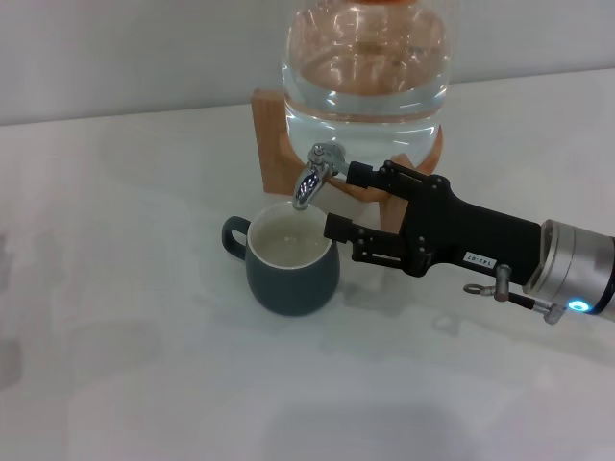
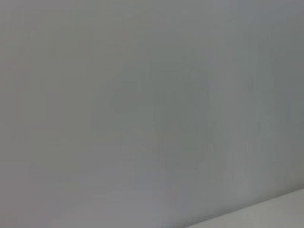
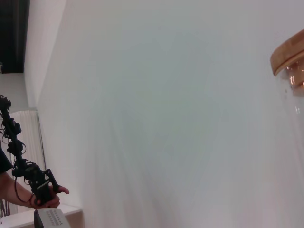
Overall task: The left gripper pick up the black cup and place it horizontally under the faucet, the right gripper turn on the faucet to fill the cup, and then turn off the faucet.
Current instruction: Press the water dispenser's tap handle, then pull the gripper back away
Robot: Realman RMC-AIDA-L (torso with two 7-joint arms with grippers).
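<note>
While the black cup (image 1: 291,266) stands upright on the surface (image 1: 144,384) directly beneath the faucet (image 1: 314,174) to catch water, the right gripper (image 1: 338,202) reaches beside the faucet, fingers (image 1: 365,177) spread near its lever; the left gripper is out of view.

A squat slate-grey mug with a cream inside (image 1: 291,266) stands upright on the white bench (image 1: 115,384) under the chrome faucet (image 1: 315,173) of a clear water jar (image 1: 365,67). The black right gripper (image 1: 348,202) has its fingers spread, the upper one at the faucet's handle.
</note>
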